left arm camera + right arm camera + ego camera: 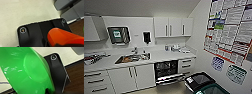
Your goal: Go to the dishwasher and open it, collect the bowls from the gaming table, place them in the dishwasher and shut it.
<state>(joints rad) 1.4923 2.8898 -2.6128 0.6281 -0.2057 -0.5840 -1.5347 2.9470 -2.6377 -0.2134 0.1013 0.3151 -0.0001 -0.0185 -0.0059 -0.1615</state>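
Dishwasher: the built-in dishwasher with a dark racked interior and brushed-steel door sits under the white counter at about 6 o'clock in the head view; its door is dropped open, hinged low, its long axis running along the cabinet front and the cavity facing the robot

Open room: pale floor lies before the door; at 4 o'clock a black-lidded bin and a green-lidded bin stand just beside the door's right end, against the poster-covered wall

Left edge: white cabinet doors with black handles flank the dishwasher on its left, narrow drawers on its right

Counter: a steel sink at 9 o'clock of the dishwasher, small items near the back corner, too blurred to name

Green bowl: the bright green round plastic bowl looms close in the right wrist view, tilted on edge, its inside toward the camera, over pale floor and a brown strip

Orange bowl: an orange plastic bowl, probably rim-down, sits close before the left wrist camera above a flat black panel

Right gripper: appears clamped on the green bowl's rim, fingers hidden

Left gripper: cannot tell whether clenched or released
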